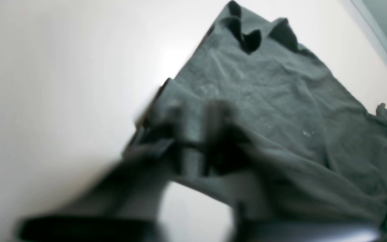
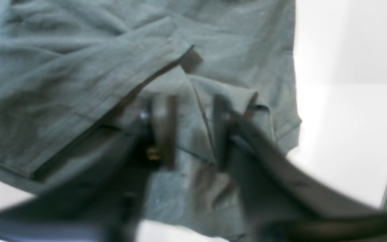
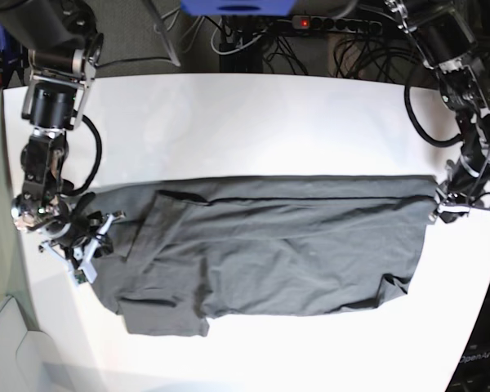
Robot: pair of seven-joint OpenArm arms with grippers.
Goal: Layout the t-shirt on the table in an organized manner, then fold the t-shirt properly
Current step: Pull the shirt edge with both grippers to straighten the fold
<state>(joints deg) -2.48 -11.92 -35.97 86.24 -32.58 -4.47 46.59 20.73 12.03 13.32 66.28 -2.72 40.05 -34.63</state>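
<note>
2 black-and-silver arms (image 3: 53, 98) with looping black cables (image 3: 420, 122).

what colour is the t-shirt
Plain dark charcoal grey t-shirt, no pattern; clearest in the base view.

l gripper (image 1: 197, 141) jaws closing; r gripper (image 2: 190, 131) jaws apart.

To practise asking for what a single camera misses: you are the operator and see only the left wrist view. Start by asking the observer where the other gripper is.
Observer: The right gripper is at the far end of the t-shirt, opposite your corner.
Operator: Is it gripping?
Observer: Its fingers stand apart astride a fold of cloth. The blur hides whether they pinch it.
Operator: How does the whole shirt lie?
Observer: It is stretched lengthwise across the table and wrinkled. A flap is folded over near the right gripper, and the left gripper is closing at the opposite corner.
</note>
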